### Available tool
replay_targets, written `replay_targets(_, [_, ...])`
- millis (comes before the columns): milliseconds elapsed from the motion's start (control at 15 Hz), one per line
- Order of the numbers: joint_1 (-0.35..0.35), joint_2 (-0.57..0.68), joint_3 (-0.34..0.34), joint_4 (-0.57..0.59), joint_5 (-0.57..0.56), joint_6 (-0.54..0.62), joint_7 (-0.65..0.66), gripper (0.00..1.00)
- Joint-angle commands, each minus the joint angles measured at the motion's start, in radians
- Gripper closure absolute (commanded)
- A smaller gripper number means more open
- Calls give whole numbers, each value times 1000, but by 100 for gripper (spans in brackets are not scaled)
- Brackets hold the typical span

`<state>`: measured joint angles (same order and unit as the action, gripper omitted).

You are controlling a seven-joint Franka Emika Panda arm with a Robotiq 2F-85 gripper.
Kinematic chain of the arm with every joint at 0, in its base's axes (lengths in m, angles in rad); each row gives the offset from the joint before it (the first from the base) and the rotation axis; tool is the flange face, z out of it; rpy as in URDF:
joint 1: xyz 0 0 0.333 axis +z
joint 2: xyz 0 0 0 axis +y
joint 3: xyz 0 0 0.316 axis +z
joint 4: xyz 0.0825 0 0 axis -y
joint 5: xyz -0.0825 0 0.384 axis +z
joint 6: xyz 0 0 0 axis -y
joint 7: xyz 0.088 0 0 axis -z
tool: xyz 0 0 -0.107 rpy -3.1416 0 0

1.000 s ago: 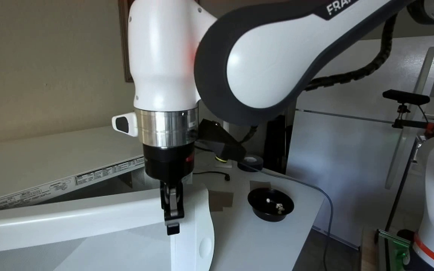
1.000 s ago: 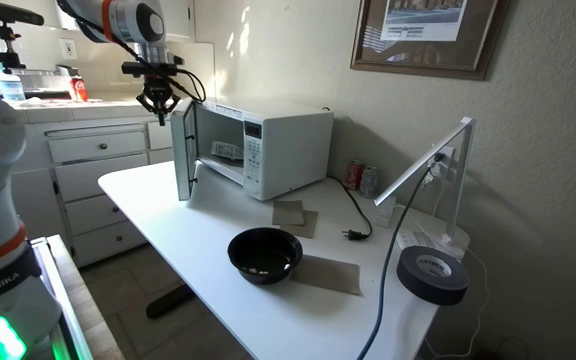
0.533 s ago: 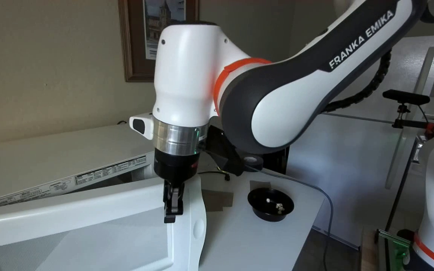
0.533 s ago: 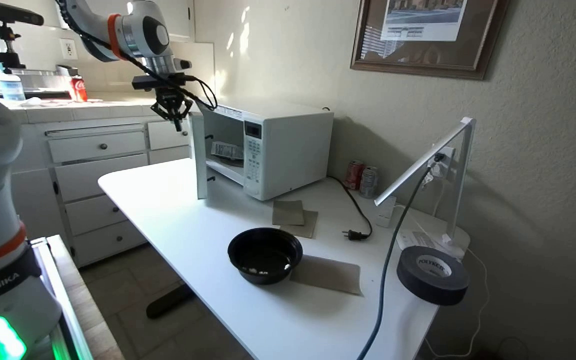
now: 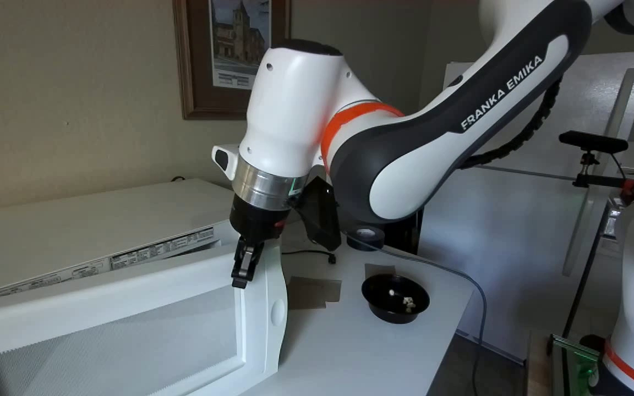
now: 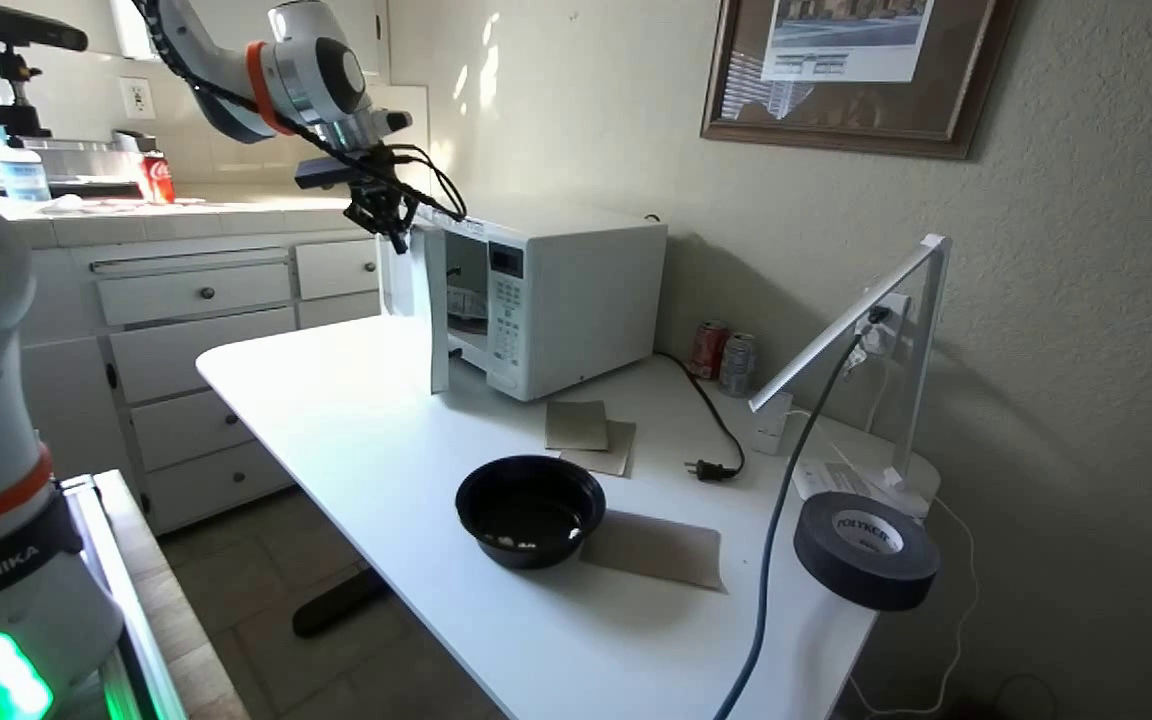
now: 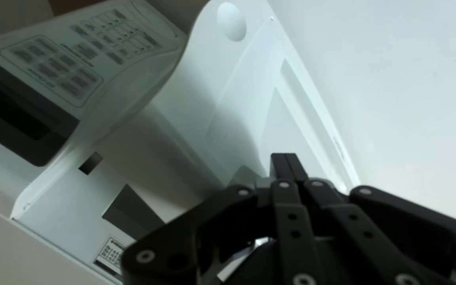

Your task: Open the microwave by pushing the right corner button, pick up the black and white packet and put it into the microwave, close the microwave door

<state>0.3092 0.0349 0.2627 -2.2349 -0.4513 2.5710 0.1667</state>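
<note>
The white microwave stands on the table with its door partly open. The black and white packet lies inside, partly hidden behind the door edge; it is hidden in the other views. My gripper is shut and empty, tilted, at the outer face of the door near its free edge. In an exterior view the gripper is beside the top of the door. In the wrist view the fingertips are pressed together before the door; exact contact cannot be told.
A black bowl with white bits stands on the white table. Brown cardboard pieces, a power plug, tape roll, cable, two cans and a white stand are also there.
The door has swung towards the microwave body, narrowing the opening. My shut gripper has moved along with it, towards the microwave, and the wrist has tilted.
</note>
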Motion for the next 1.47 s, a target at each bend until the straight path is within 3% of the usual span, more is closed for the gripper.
replay_targets(0, [-12,37,-14,33,-97,25,101,100])
replay_targets(533, [0,154,-59,154,-221,54,228,100])
replay_targets(867, [15,234,-101,259,-276,69,240,100])
replay_targets(1267, [20,223,-87,260,-210,42,196,100])
replay_targets(1333, [18,214,-80,253,-180,30,183,74])
replay_targets(1400, [16,199,-72,243,-150,23,172,73])
